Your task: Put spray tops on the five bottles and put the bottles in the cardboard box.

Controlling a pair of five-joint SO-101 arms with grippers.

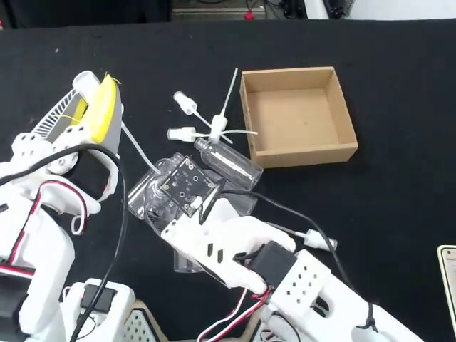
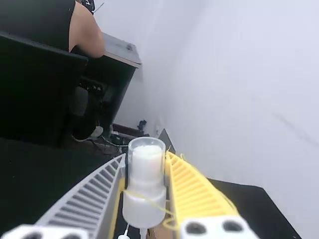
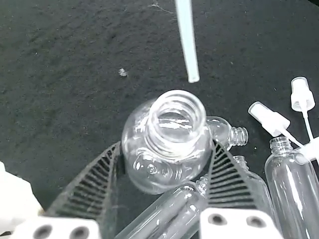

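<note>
- Working on a black tabletop [image 1: 399, 214], with everything near the middle and easy to reach.
- Keeping the cardboard box [image 1: 303, 154] empty and open just beside the pile, ready for done bottles.
- Squeezing a clear bottle [image 3: 172, 134] with the right end effector [image 3: 165, 149], closed part way onto both sides, with the mouth open to take a top.
- Pinching a spray top [image 2: 145, 184] in the left end effector [image 2: 145, 158], closed tight on it, with its thin tube [image 3: 187, 40] hanging just above that open mouth.
- Leaving spare bottles [image 1: 228, 162] lying flat under and beside the held one.
- Leaving loose spray tops [image 1: 184, 104] near the box, none on a bottle yet.
</note>
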